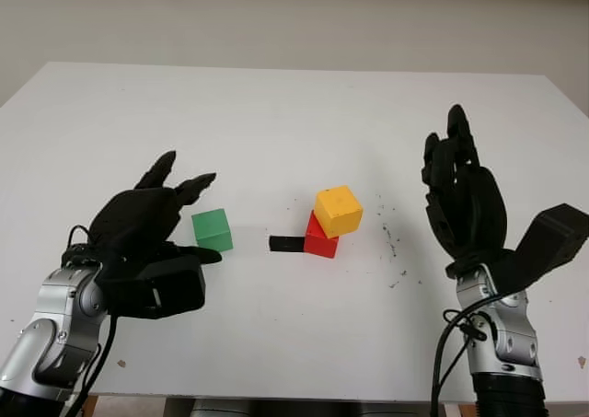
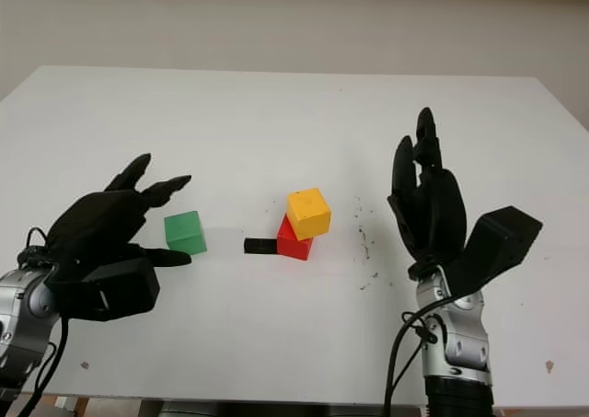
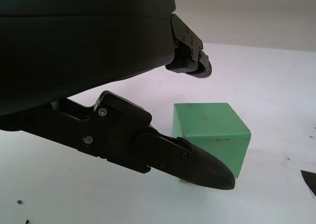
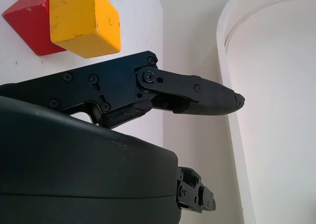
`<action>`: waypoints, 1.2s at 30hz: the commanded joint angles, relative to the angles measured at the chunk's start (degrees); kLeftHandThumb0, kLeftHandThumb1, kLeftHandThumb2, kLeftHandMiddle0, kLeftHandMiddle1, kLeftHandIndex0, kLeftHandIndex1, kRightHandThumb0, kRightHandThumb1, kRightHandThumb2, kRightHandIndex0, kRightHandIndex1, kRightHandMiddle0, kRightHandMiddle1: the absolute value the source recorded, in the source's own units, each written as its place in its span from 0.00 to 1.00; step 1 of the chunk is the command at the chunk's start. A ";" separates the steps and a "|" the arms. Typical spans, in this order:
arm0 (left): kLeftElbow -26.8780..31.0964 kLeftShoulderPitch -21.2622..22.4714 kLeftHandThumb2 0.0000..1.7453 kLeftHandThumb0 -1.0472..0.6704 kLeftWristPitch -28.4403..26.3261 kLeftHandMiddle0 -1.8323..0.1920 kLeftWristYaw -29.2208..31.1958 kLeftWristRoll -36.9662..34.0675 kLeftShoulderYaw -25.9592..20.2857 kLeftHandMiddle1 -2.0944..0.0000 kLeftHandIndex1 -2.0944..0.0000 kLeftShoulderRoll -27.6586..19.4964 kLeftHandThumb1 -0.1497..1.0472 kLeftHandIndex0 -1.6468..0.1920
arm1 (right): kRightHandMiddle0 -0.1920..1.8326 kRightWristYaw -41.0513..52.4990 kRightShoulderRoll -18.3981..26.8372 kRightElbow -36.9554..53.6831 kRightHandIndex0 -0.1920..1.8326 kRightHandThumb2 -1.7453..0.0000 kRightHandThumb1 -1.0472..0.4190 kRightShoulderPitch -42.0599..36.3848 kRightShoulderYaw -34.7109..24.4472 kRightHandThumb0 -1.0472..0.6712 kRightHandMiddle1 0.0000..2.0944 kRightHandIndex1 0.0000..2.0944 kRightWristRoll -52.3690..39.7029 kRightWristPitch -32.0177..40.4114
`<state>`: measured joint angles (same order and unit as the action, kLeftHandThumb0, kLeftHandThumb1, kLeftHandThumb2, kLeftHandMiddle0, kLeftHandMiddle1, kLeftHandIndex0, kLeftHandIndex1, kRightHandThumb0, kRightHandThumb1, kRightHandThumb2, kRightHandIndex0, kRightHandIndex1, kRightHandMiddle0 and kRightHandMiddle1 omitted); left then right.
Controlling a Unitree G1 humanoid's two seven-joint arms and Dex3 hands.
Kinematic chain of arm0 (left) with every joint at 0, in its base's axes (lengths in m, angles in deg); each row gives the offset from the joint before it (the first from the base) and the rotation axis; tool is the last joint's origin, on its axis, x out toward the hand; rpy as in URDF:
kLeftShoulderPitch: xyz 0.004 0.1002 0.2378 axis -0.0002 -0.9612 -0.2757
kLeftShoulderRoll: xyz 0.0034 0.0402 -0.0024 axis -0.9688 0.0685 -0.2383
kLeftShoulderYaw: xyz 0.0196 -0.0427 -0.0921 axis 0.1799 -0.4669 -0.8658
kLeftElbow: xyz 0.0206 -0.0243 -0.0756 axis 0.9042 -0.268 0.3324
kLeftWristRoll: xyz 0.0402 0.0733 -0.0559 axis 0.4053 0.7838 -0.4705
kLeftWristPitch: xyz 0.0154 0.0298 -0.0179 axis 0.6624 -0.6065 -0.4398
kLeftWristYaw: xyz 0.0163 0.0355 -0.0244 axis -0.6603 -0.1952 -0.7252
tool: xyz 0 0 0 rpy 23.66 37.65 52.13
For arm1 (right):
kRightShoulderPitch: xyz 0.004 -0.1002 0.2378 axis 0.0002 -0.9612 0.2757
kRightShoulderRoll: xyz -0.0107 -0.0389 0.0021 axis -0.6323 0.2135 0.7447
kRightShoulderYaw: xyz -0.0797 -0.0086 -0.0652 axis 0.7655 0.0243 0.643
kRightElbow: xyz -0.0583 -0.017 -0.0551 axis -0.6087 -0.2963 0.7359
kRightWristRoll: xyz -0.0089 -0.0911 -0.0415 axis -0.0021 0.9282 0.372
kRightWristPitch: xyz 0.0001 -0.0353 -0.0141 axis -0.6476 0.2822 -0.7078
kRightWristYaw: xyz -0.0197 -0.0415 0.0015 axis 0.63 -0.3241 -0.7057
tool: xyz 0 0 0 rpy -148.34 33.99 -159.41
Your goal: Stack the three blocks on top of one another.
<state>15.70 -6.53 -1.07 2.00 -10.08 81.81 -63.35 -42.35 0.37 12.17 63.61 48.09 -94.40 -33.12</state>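
- Head views: yellow block (image 1: pixel 338 211) already sits on the red block (image 1: pixel 321 239), skewed, near the middle of the white worktop (image 1: pixel 276 122); a small black mark (image 1: pixel 286 243) lies just beside the red one.
- Green block (image 1: pixel 213 229) stands alone on the worktop, well apart from the pair, just beside the left robot hand (image 1: pixel 152 216).
- Left robot hand holds nothing, fingers extended toward the green block, not closed on it.
- Right robot hand (image 1: pixel 460 196) is raised upright beside the stack, apart from it, holding nothing.
- Left wrist view: green block (image 3: pixel 210 135) sits between a lower finger (image 3: pixel 192 162) and an upper fingertip (image 3: pixel 190 66); contact not clear, no pinch.
- Right wrist view: yellow block (image 4: pixel 85 21) overhangs the red block (image 4: pixel 29 21); the right robot hand's finger (image 4: pixel 197 96) is off both.
- Step, as judged: two stacked, green one being approached.
- Next calls for: closing on the green block, lifting it, and setting it on the crooked yellow top without knocking it.
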 commanded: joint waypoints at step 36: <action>-0.52 3.38 0.13 0.36 6.09 0.79 0.01 -7.74 -2.35 0.97 0.34 0.24 1.00 0.82 | 0.01 -1.07 1.08 0.07 0.00 0.68 0.00 1.67 -0.40 0.21 0.02 0.00 -0.18 0.74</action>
<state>14.21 -4.79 4.74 1.57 -16.22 80.97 -63.28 -43.69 0.68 12.13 64.58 47.71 -94.56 -32.36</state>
